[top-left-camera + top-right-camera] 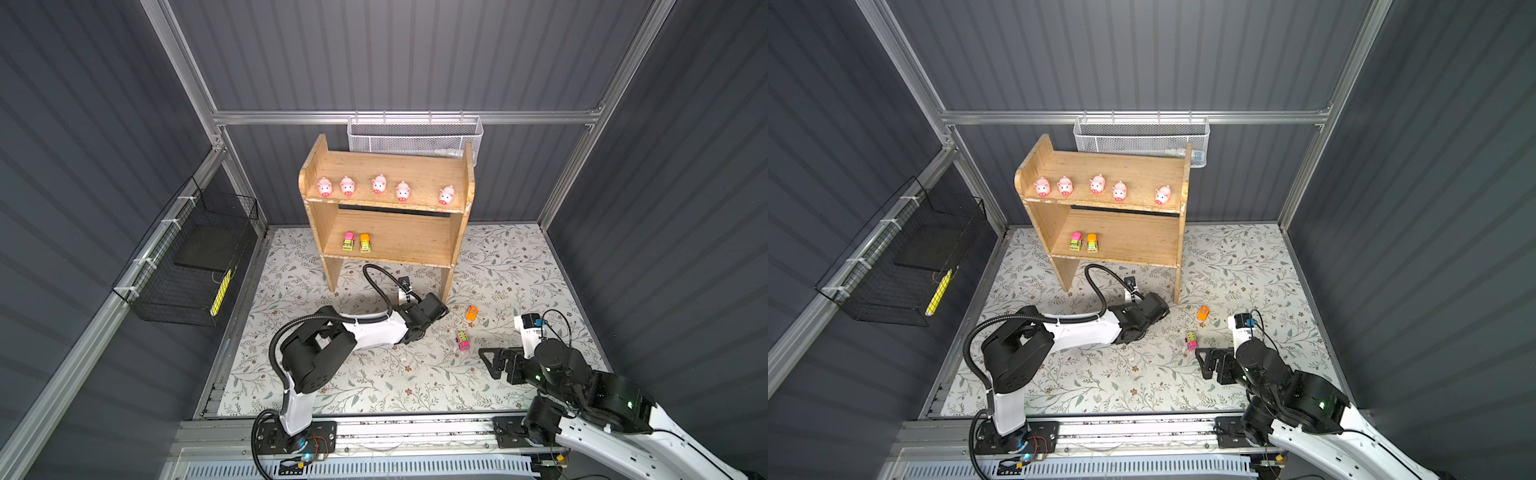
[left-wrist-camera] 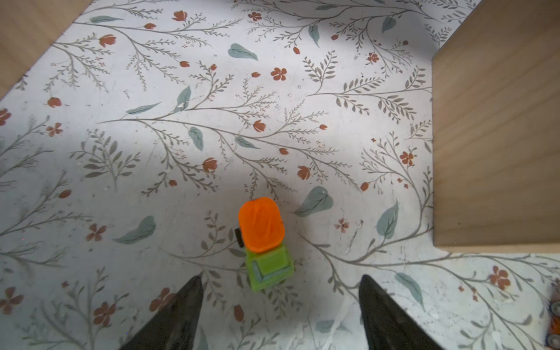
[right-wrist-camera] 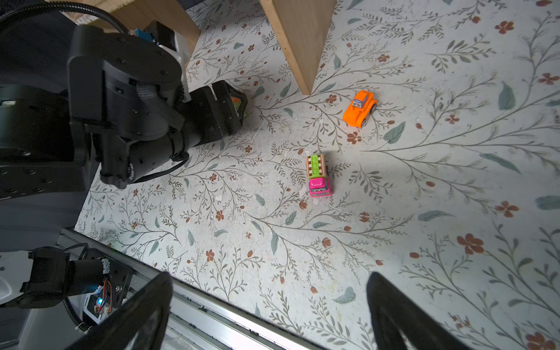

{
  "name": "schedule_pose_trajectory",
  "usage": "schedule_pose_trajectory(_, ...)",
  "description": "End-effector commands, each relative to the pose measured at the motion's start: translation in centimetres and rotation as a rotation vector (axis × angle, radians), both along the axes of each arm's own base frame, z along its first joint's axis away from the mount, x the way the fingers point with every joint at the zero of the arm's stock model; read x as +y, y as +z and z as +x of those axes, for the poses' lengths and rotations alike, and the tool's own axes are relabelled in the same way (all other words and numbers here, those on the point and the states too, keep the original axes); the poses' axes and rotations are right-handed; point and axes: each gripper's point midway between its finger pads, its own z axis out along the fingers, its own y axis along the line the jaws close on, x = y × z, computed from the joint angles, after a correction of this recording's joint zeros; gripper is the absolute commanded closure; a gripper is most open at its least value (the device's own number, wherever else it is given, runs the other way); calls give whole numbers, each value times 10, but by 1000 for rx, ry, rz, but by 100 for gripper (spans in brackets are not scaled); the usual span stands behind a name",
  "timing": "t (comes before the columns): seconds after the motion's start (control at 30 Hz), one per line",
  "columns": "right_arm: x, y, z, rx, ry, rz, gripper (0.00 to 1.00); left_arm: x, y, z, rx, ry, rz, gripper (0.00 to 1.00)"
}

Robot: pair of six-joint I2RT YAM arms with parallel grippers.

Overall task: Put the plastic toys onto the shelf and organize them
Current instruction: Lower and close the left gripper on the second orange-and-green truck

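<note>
Both arms reaching inward, both grippers with jaws apart.

Left arm (image 1: 374,330): rises from its base to a sharply bent elbow, then stretches forward and to the right, white forearm near level, black wrist tipped downward. Left gripper (image 2: 280,277): two dark fingers spread, tips gripping nothing. Right arm (image 1: 602,399): folded close over its base, elbow high, wrist turned toward the left. Right gripper (image 3: 269,275): jaws spread wide, empty.
</note>
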Motion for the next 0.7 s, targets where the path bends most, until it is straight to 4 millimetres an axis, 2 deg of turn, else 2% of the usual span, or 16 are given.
schedule_pose_trajectory(0.0,-2,9,-3,-13,20,-6,1,10,-10,7,35,26,58,22)
schedule_pose_trajectory(0.37,-3,13,-6,-20,37,-10,1,23,-33,17,78,69,114,30)
schedule_pose_trajectory(0.53,-1,12,-6,-18,46,-12,1,20,-34,20,82,61,133,43)
schedule_pose_trajectory(0.67,1,12,-6,-14,56,-15,1,18,-34,22,85,52,146,47)
